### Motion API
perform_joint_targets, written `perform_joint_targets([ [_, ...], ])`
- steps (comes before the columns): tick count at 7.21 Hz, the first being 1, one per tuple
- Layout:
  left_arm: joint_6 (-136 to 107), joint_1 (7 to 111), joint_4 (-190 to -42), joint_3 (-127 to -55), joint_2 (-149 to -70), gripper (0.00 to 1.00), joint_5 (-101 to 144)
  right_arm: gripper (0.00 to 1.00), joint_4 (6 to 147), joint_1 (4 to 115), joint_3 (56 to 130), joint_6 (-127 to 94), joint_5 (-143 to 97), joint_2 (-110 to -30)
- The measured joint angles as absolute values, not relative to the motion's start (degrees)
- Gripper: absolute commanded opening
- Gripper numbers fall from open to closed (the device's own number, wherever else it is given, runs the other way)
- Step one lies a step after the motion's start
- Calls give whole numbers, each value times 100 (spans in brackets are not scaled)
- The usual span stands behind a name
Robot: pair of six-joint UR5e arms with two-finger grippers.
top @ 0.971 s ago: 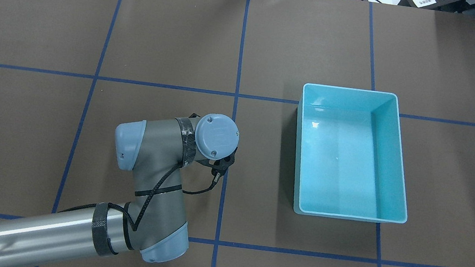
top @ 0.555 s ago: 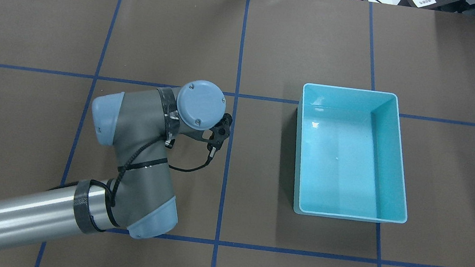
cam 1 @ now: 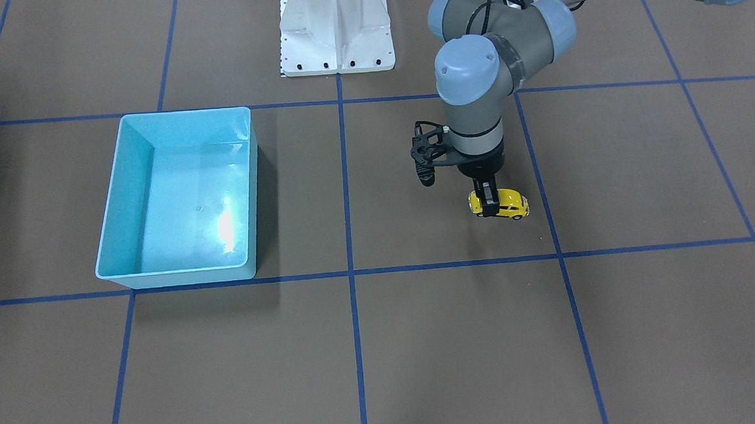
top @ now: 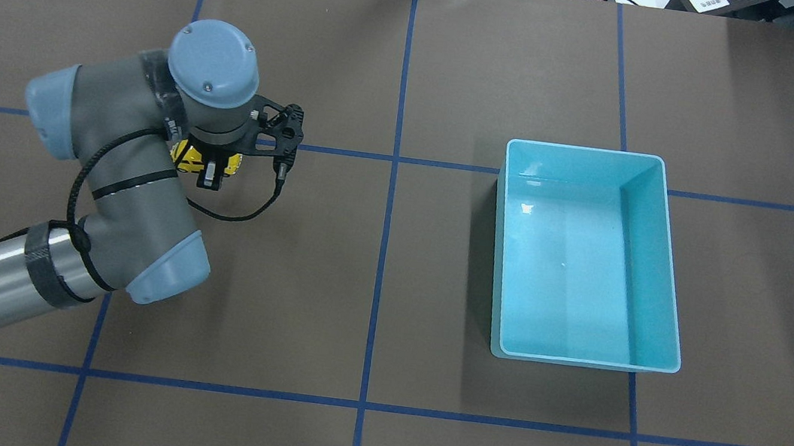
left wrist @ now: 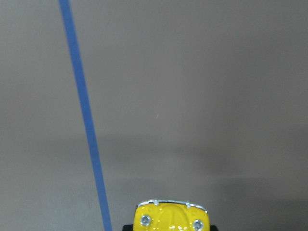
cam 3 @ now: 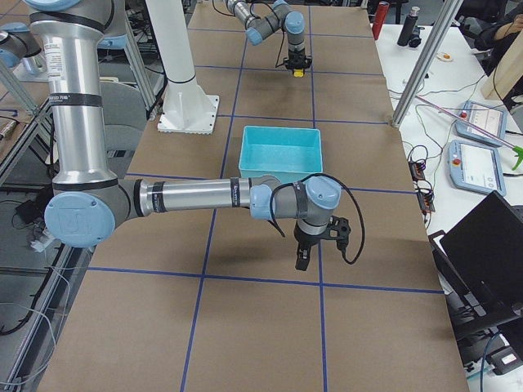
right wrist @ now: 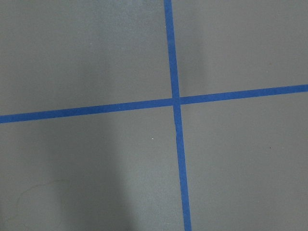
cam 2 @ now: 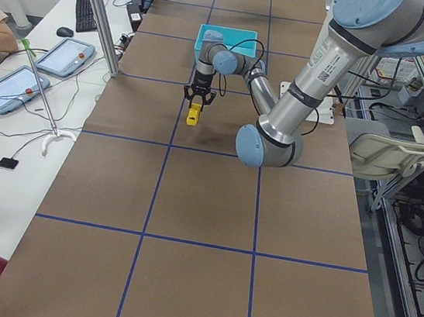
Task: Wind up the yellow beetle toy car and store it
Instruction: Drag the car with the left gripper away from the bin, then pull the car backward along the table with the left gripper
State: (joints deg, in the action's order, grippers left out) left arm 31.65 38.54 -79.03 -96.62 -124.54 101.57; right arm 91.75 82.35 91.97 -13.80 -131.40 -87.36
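Note:
The yellow beetle toy car (cam 1: 513, 203) is low over the brown table, left of the centre line, and my left gripper (cam 1: 490, 210) is shut on it from above. Its wheels are clear of the mat. In the overhead view the car (top: 183, 155) is half hidden under the left wrist, with the left gripper (top: 208, 174) beside it. The left wrist view shows the car (left wrist: 171, 219) at its bottom edge. My right gripper (cam 3: 301, 263) hangs over bare table near the robot's right end. It appears only in the exterior right view, so I cannot tell whether it is open or closed.
An empty turquoise bin (top: 652, 269) stands on the right half of the table, also seen as the bin (cam 1: 110, 200) in the front view. The white robot base plate (cam 1: 336, 33) sits at the near edge. Blue tape lines grid the mat.
The left arm has swung from beside the centre line to the left and farther from the robot. The yellow car now shows beneath its wrist. The bin has not moved.

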Motion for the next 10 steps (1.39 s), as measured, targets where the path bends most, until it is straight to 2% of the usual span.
perform_joint_targets([
  [4, 3808, 4217, -8786, -9705, -11714, 2, 10809, 100, 9176, 8235, 9201, -1380, -13140, -8736],
  [10, 3381, 4220, -9228, -9495, -11550, 2, 11013, 100, 9176, 8236, 9193, -1375, -13140, -8736],
])
